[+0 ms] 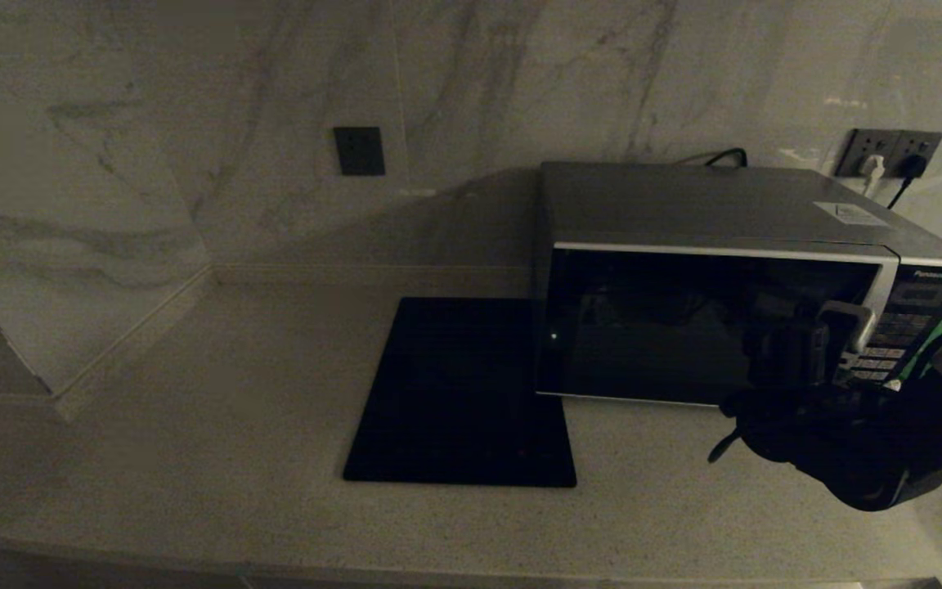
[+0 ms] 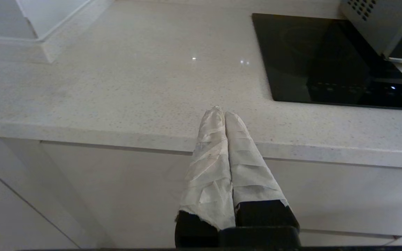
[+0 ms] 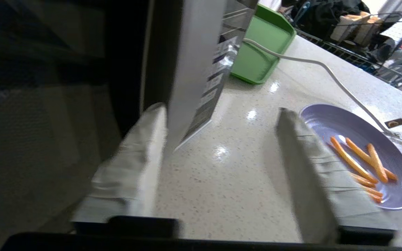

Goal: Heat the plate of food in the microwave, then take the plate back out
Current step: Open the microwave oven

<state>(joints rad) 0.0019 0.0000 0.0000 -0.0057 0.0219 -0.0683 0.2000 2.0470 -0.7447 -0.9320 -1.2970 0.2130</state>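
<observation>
Behind right fingers (image 3: 312, 164), plate of food (image 3: 361, 153) half-hidden.

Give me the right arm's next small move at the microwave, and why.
Probably close the right gripper on the door handle and pull. Its open fingers straddle the silver door edge of the microwave, the door looks shut, and the plate of food sits outside on the counter. The left gripper is parked at the counter edge.

The brand name "Panasonic" is read in pale letters at the top of the microwave (image 1: 733, 278) button panel, on its right-hand side. The button legends below it and the sticker on top cannot be made out.
</observation>
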